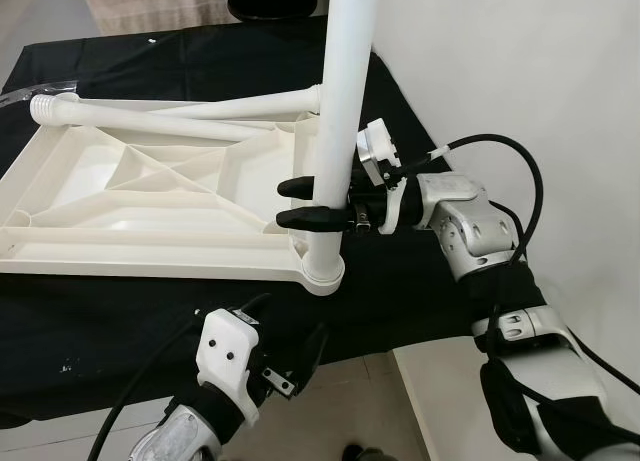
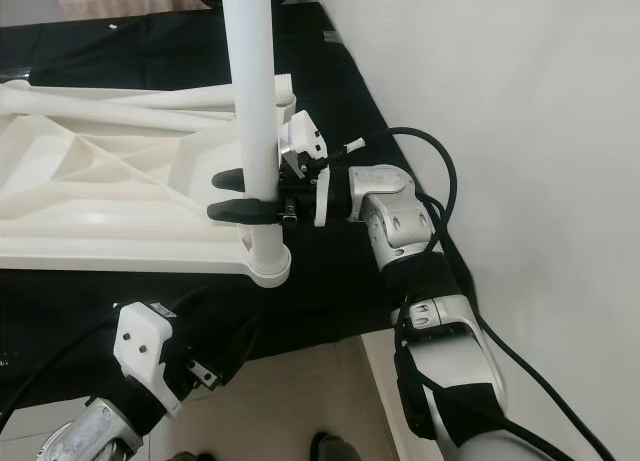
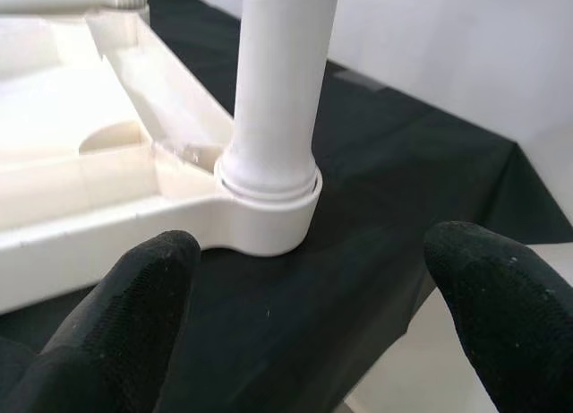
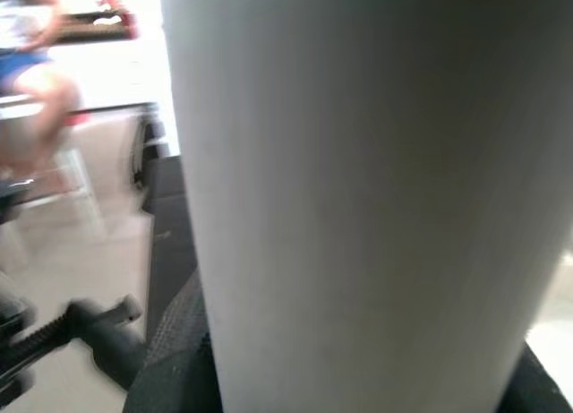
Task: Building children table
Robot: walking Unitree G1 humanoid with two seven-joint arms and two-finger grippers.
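Note:
A white plastic table top [image 1: 150,201] lies upside down on a black cloth [image 1: 420,281]. One white table leg [image 1: 340,101] stands upright in the near right corner socket [image 1: 322,271]. My right gripper [image 1: 290,203] reaches in from the right and is shut on this leg a little above the socket, one black finger on each side. My left gripper [image 3: 309,314] hangs low in front of the cloth's near edge, open, its fingers [image 3: 134,296] pointing at the socket [image 3: 269,207] from a short distance. Two loose legs [image 1: 150,121] lie across the far side of the table top.
A white wall [image 1: 520,61] rises close on the right. The cloth-covered surface ends near me, with pale floor [image 1: 340,401] below. The right wrist view shows a person [image 4: 36,46] seated far off in the background.

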